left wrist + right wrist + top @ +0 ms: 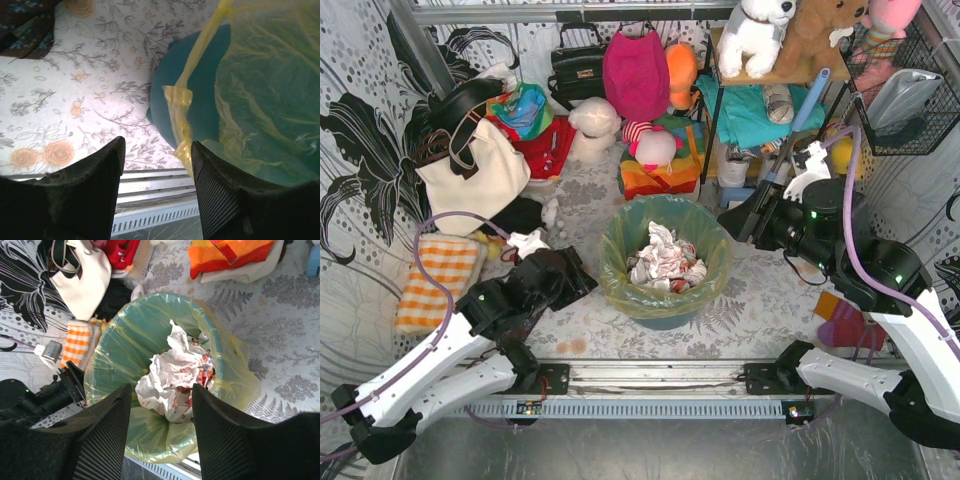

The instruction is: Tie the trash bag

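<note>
The trash bag [620, 262] is thin yellow-green plastic lining a teal round bin [665, 320] at the table's middle, its rim folded over the bin's edge. Crumpled white paper [665, 262] lies inside. My left gripper [578, 282] sits low at the bin's left side, open and holding nothing. In the left wrist view a yellow strip of the bag [182, 97] hangs down the bin wall [205, 105] just beyond the left gripper [157, 165]. My right gripper [738, 225] hovers open at the bin's right. Its fingers [107, 425] frame the bag [145, 335] and paper [172, 372] from above.
A cream tote bag [470, 175] and an orange checked cloth [440, 275] lie at the left. Bags, folded clothes and a doll head [592, 122] crowd the back, beside a shelf with plush toys [760, 35]. A metal rail [650, 378] runs along the near edge. A colourful sock [845, 322] lies at the right.
</note>
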Robot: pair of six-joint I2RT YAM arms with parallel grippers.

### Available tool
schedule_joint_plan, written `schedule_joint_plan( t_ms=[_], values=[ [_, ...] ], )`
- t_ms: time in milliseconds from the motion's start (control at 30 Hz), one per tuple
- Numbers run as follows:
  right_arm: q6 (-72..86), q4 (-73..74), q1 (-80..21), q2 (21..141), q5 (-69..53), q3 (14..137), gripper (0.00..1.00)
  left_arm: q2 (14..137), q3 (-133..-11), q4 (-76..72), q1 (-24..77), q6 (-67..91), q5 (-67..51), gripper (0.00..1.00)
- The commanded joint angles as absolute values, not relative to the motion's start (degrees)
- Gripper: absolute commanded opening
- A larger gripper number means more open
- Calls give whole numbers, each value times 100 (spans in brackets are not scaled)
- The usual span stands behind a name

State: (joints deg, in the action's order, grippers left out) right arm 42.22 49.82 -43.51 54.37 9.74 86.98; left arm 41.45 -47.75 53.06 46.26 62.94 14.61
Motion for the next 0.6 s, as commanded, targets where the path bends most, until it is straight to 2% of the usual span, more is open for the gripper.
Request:
schedule_joint_plan(
  t_ms=[0, 233, 567],
  values=[
    [4214, 4433, -4379, 5432, 933, 8673, 51, 4198, -4616, 4160, 4536, 6066, 1356, 64],
    [4218, 4368, -4384, 5631, 713, 8790, 50, 4422, -4222, 3510, 4097, 5691, 603, 64],
    [4298, 4300, -4380, 5659, 623, 8713, 50, 4555, -3796, 3100, 3810, 5530, 244, 61]
  ],
)
